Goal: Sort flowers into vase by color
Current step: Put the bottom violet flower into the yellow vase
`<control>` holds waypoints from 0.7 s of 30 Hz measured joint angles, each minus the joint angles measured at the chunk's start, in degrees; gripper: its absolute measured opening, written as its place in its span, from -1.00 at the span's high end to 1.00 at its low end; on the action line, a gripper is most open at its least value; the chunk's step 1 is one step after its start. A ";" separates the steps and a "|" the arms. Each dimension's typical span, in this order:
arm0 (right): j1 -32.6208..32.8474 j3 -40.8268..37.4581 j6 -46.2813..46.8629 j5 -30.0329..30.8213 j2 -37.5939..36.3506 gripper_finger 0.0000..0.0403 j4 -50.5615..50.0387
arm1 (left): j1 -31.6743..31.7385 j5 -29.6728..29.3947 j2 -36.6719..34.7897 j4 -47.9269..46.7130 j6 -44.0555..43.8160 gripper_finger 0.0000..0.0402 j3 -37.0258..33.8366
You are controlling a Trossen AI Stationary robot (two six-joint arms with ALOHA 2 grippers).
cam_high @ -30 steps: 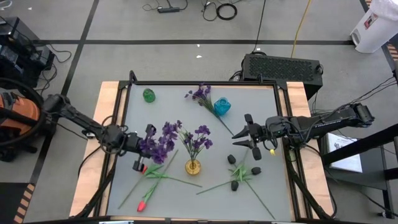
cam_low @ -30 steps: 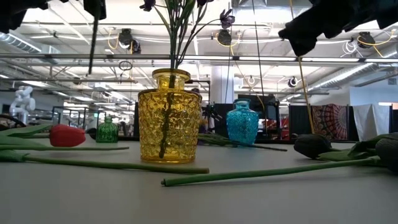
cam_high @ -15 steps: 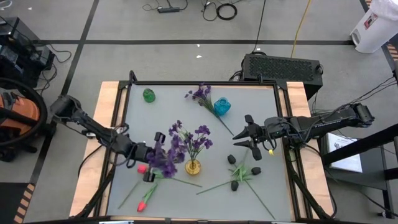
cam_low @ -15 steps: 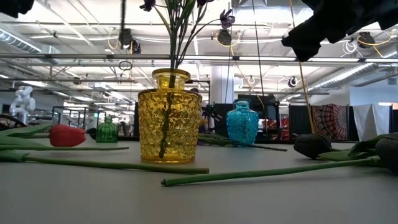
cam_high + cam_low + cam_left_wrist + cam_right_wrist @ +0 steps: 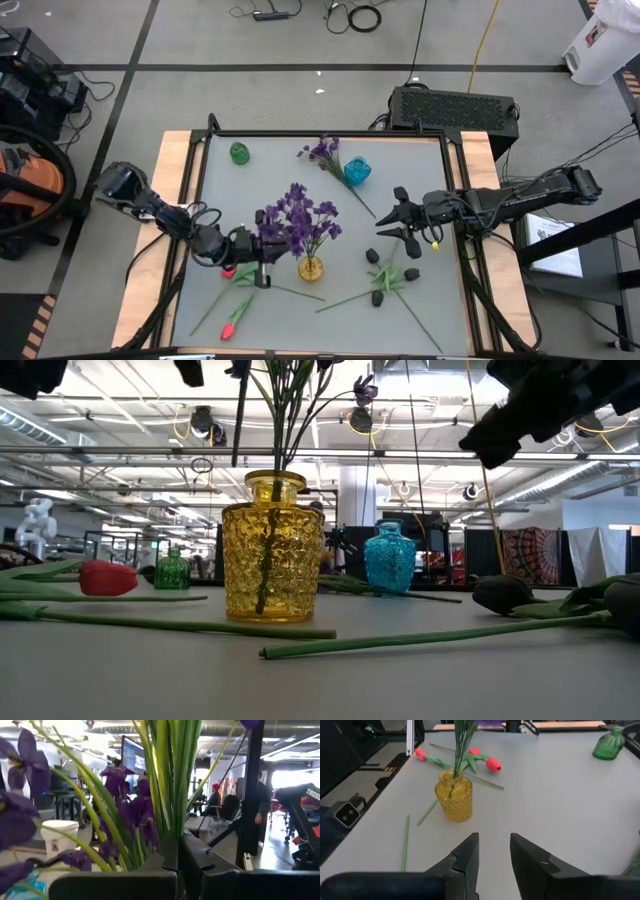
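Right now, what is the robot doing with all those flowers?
It is sorting flowers into vases. The left tool is shut on a bunch of purple flowers, holding it beside the yellow vase, which already has purple flowers in it. The right tool hangs open above the table, holding nothing. Red tulips and black flowers lie on the table.

Even overhead light fills the high view, and shadows on the grey table point(image 5: 420, 160) are faint. In the low view, bright ceiling lamps behind turn the arms into dark silhouettes. The left wrist view is backlit, with the nearest purple blooms point(image 5: 20, 820) blurred.
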 joint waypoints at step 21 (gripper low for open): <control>-0.02 -3.83 5.61 0.02 0.00 0.49 0.56 | -6.63 -9.53 13.22 2.28 12.06 0.99 12.70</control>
